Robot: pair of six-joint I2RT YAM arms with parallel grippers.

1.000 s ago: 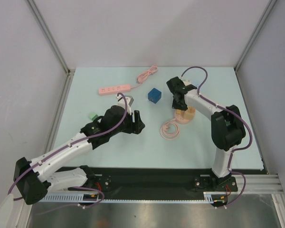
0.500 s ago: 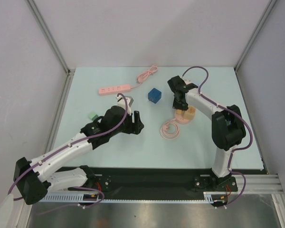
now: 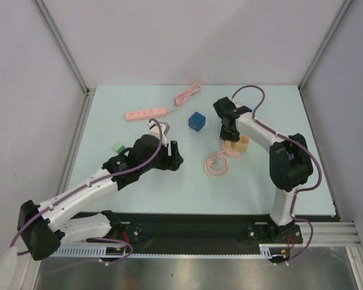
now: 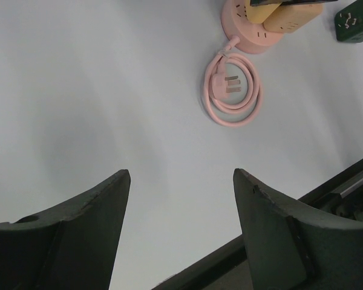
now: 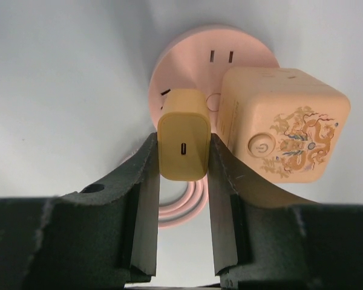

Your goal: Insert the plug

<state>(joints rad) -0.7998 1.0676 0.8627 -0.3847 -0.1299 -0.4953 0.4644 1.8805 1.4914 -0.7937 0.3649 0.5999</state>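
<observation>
Barely anything shifts vs. a sec ago: the right gripper [image 3: 229,133] creeps a hair nearer the round hub [image 5: 196,60], and the left arm sits as before, mid-table on the left. The right fingers are clenched on the yellow charger plug [image 5: 183,130], which hangs over the hub's left part. Can't tell if the prongs touch yet, as they're hidden under the body. The left gripper [image 4: 181,181] is released w/ jaws wide, holding nothing, well apart from the hub.

Risks, as I judge them:
- The prongs may miss the slots since they can't be seen, so a push would jam on the hub face.
- The peach cube adapter [image 5: 284,124] sits just beside the plug — tight fit, and the plug's edge could snag it.
- Nothing braces the hub, so it looks light enough to skid or tip on the table [image 3: 260,175].
- Slick plastic could twist in the pads.

Materials:
- Plug: matte yellow block w/ rounded corners and a USB-C slot in its face.
- Hub: smooth pink plastic puck w/ paired slots.
- Cube: glossy peach w/ a gold dragon print and a power symbol.
- Pink cord [image 4: 233,90]: rubbery, coiled flat near the hub — its metal prongs are bare.
</observation>
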